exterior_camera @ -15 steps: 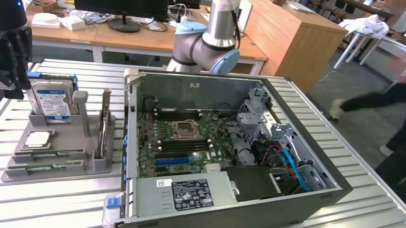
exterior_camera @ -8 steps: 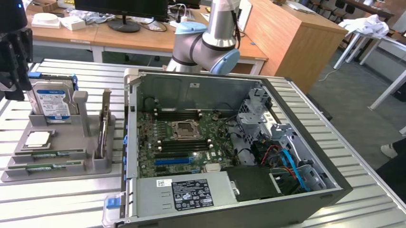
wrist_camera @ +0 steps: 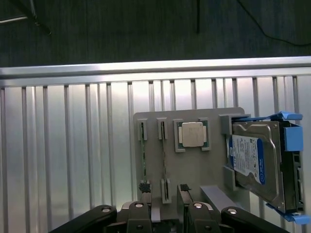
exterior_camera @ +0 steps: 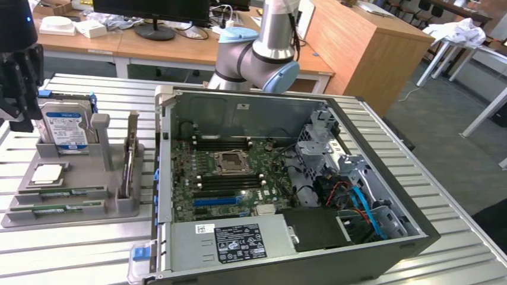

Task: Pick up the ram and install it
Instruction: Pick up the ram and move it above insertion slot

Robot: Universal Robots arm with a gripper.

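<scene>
Nothing is lifted yet: the partly open pincer (wrist_camera: 164,190) hangs over the ram (wrist_camera: 164,160), seated in its grey holder (wrist_camera: 194,170).

We can read nothing: the blue-white label (exterior_camera: 68,132) on the hard drive (exterior_camera: 59,110), beside the computer case (exterior_camera: 237,116), and the black label (exterior_camera: 240,243) on its power supply (exterior_camera: 189,252) are too small.

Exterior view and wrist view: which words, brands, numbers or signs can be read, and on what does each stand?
No text reads clearly in either view.
On the hard drive, blue-white label: print too small.
On the power supply, black label: white print blurred.
The white sticker beside it: marks unreadable.
On the processor chip: lid markings too faint.
The case wall sticker: too small.
</scene>
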